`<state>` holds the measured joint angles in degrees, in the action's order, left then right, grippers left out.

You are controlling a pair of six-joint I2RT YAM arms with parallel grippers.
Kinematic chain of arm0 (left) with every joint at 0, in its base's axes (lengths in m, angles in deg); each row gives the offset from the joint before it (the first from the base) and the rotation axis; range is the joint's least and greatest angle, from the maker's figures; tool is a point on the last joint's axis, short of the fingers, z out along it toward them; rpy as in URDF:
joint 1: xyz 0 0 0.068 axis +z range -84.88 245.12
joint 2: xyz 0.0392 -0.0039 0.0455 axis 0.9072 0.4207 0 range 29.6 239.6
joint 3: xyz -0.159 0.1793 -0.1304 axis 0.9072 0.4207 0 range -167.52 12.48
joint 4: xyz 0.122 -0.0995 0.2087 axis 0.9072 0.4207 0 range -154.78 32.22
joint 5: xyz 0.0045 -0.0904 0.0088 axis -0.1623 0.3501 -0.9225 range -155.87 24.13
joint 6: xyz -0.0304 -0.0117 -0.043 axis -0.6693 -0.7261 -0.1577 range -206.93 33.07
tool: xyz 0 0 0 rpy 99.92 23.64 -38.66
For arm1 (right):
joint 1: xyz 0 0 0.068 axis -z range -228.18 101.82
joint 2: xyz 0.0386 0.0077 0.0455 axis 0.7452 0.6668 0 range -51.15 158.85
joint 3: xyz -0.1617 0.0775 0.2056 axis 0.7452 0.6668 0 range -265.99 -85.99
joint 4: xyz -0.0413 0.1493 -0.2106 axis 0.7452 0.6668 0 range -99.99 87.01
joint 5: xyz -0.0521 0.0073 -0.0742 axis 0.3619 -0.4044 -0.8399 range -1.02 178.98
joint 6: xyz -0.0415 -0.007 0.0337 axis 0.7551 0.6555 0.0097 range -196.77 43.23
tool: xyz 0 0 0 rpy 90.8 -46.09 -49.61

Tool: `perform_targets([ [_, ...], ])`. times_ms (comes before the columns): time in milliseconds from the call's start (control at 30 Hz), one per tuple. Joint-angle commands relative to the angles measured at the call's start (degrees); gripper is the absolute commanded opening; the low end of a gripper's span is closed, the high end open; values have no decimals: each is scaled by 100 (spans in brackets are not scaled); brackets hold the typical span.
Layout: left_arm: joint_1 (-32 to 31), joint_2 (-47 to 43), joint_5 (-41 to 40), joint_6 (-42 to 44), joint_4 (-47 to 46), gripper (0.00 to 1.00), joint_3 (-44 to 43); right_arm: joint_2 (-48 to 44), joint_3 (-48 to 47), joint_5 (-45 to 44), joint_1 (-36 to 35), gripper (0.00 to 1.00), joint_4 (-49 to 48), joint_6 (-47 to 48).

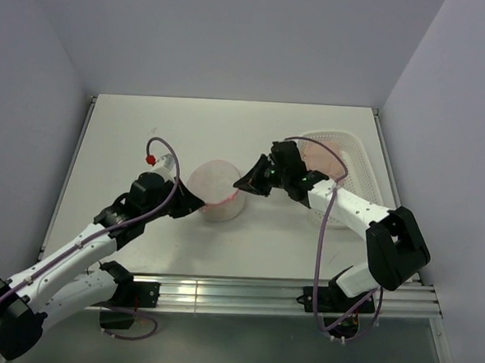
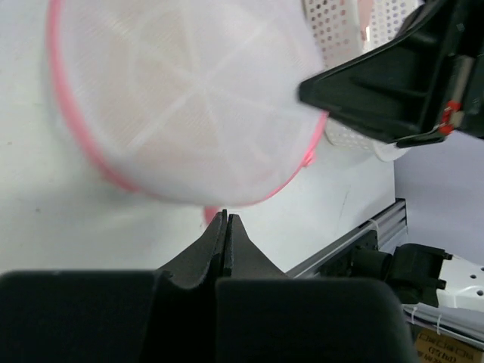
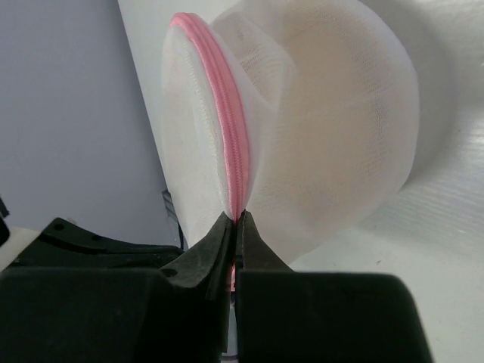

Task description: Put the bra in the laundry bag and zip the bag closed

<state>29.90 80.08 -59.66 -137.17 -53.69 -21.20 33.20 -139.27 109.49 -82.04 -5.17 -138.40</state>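
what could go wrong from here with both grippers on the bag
The right gripper pinches only the thin pink zipper rim of the round white mesh laundry bag; it could slip free. The left gripper holds just a small pink tab; pulling may drag the bag rather than zip it.

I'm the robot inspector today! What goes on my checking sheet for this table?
Surface: white table, flat and plain.
Job's things: laundry bag sits between the two arms; the bra shows peach through the mesh. The pink zipper looks closed where it can be seen.
Clutter: white basket at the right, with a pale pink garment in it.
Grippers: left gripper shut on a pink bit of the bag's edge; right gripper shut on the pink zipper rim.
Cables: purple cables loop loosely off both arms.
Surroundings: plain grey walls; metal rail at the near edge.
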Motion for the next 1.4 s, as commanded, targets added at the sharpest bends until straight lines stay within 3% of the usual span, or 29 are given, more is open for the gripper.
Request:
perform_targets([
  [0, 121, -205, 90, 128, 226, 0, 124, -42, -376, -3, 143, 0, 45, 203],
  [333, 305, -434, 344, 216, 245, 0, 134, 11, -605, 32, 302, 0, 265, 362],
  [467, -53, -416, 574, 365, -54, 0, -253, -25, -614, -82, 275, 0, 300, 370],
  [667, -977, 233, 529, 524, -581, 23, -790, 19, -693, -179, 214, 0, 415, 397],
  [900, -1092, 1077, 538, 383, -1513, 41, -694, 54, -710, -170, 205, 0, 467, 441],
  [1067, -1101, 1535, 495, 322, -2031, 46, -588, 63, -737, -153, 196, 0, 529, 467],
  [1367, -1092, 1983, 152, 173, -2330, 46, -465, 19, -754, -170, 196, 0, 608, 494],
])
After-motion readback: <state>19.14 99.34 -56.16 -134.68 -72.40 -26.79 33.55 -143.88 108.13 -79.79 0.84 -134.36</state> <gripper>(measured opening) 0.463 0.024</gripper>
